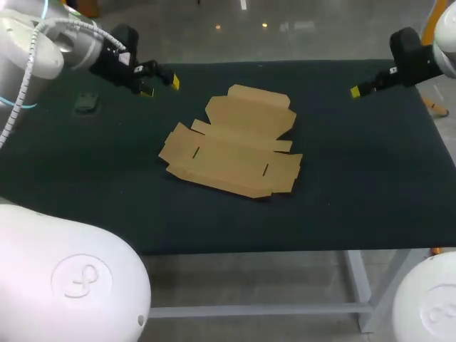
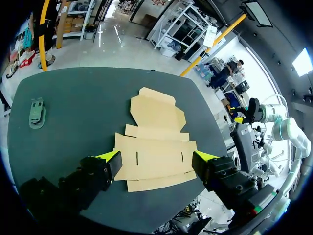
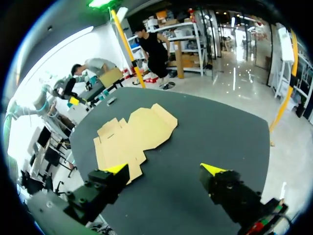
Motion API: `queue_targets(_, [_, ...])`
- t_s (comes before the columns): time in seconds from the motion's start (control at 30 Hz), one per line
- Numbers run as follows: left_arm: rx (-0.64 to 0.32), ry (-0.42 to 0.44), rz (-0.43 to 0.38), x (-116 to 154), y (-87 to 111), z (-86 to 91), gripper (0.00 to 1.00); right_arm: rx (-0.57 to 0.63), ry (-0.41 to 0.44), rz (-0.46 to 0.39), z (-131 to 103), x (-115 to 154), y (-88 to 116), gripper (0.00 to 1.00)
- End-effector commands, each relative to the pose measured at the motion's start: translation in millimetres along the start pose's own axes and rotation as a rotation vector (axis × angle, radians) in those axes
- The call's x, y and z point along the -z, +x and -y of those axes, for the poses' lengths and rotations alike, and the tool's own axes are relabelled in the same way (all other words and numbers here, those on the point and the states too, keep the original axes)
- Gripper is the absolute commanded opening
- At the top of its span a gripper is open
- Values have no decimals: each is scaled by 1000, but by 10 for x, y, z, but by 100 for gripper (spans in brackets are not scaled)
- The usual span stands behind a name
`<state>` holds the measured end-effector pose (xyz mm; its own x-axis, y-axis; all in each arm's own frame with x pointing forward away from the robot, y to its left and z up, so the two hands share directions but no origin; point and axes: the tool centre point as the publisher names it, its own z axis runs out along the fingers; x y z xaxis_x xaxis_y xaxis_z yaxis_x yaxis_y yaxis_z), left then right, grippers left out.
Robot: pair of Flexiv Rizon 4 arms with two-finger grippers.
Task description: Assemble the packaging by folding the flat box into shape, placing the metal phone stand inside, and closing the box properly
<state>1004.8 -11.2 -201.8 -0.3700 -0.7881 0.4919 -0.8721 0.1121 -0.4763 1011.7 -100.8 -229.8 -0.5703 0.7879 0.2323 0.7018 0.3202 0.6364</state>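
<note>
Two claws, both mine, and both stand with their fingers wide apart and nothing in them. My left claw (image 1: 161,87) hangs above the far left part of the table (image 1: 356,185). In its wrist view, the yellow tips of the left claw (image 2: 157,156) frame the near panel of the flat box (image 2: 155,147) without touching it. My right claw (image 1: 360,90) hangs over the far right side, well apart from the cardboard. From its own camera, the right claw (image 3: 164,169) looks across dark cloth, with the flat box (image 3: 129,137) ahead and off to one side.

The flat box (image 1: 231,142) lies unfolded in the middle of the table, brown, its flaps spread out (two short slits show in one panel). The phone stand (image 1: 87,104) lies near the far left edge, a small grey-green piece, well apart from the box. It also shows in the left wrist view (image 2: 36,112).
</note>
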Motion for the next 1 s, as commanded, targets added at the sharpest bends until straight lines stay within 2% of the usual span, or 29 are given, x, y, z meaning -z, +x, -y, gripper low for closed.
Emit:
queue_targets(0.03, [1,-147,4,19,9,30,100,-1,27,-4,-23,10,-10,100])
queue_targets(0.27, [1,-147,4,19,9,30,100,-1,27,-4,-23,10,-10,100])
queue_targets(0.4, [3,-213,-13,-142,31,46,100,-38,51,23,12,-53,47,100])
queue_targets(0.53, [0,-272,-29,-226,-42,-22,100,-113,84,-44,145,-141,56,100])
queue_targets(0.57, [7,-283,-24,-244,-62,-38,100,-159,98,-34,174,-165,51,100])
queue_targets(0.7, [7,-324,-6,-323,-130,-121,100,-208,76,-90,292,-214,92,100])
queue_targets(1.0, [-57,-392,-13,-555,-344,-315,100,-305,131,-89,393,-320,178,100])
